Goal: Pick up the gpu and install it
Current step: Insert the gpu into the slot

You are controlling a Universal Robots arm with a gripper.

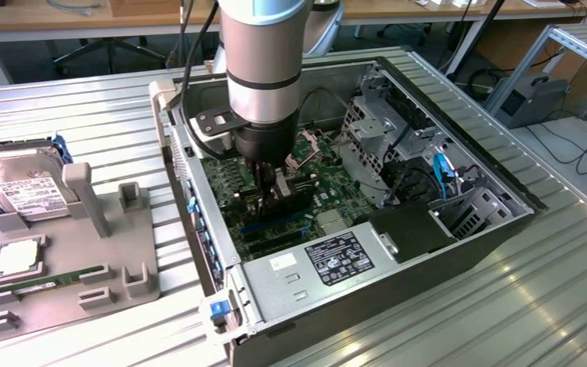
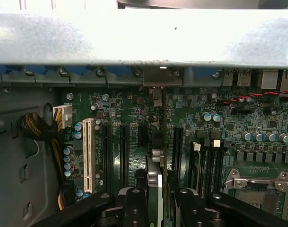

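No wording can be read: print on the power supply's black label (image 1: 339, 261) and the hard drive's white label (image 1: 25, 195) stays illegible.

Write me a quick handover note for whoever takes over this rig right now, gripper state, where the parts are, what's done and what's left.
Gripper: shut on the gpu, held edge-on, down inside the open computer case over the motherboard expansion slots.
Done: the gpu is picked up and carried into the case.
Left: the card is not visibly seated yet; whether its edge already touches a slot cannot be told.
Elsewhere: the hard drive and the green memory stick sit on the grey holder at the exterior view's left, untouched.
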